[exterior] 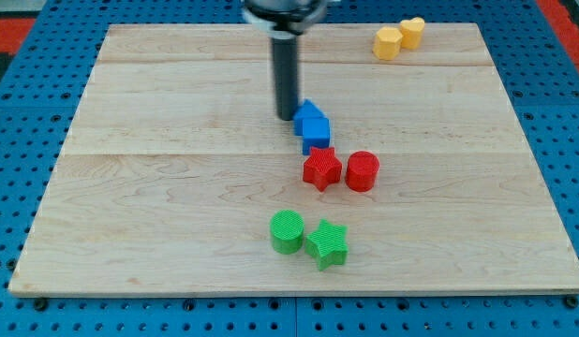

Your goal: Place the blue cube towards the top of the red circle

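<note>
- My tip [287, 116] sits on the wooden board [158, 187], a little left of centre and in its far half. The dark rod [286, 75] rises straight up from it to the arm's body at the view's top edge.
- The arm carries no jaws at all, only this rod, so nothing is clamped; my tip stands just left of the blue blocks, touching or nearly touching them, and I cannot tell which.
- Two blue pieces lie together right of my tip: a blue block [308, 111] on the far side, its shape hard to make out, and the blue cube [316, 132] touching it on the near side.
- The red star [321, 168] lies just near of the blue cube, their edges meeting or almost so.
- The red circle [363, 171], a short cylinder, stands just right of the red star. The blue cube is to its far left, not straight beyond it.
- Nearer the front edge, a green cylinder [287, 232] and a green star [327, 243] sit side by side, touching.
- At the far right corner, a yellow hexagonal block [388, 43] and a yellow heart [412, 32] rest against each other, well apart from everything else.
</note>
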`<state>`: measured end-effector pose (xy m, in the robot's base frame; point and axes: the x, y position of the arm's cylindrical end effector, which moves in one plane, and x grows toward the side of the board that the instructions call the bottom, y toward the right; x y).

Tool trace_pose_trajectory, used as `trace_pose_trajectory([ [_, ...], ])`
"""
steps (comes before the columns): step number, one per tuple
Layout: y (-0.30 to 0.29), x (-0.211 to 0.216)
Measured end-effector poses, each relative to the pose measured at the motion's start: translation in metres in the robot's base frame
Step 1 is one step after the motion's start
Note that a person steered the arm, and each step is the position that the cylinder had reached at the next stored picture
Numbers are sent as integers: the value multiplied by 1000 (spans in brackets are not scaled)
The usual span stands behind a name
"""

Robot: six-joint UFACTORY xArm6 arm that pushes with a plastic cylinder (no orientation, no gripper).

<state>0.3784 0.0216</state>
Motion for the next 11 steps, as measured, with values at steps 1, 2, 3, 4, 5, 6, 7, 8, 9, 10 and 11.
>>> trace_pose_trajectory([
  [1,65,0],
  [2,93,0],
  [3,21,0],
  [4,-26,8],
  [5,-25,30],
  [6,16,38],
  [7,47,38],
  [8,24,44],
  [9,2,69],
  [10,16,100],
  [11,46,101],
])
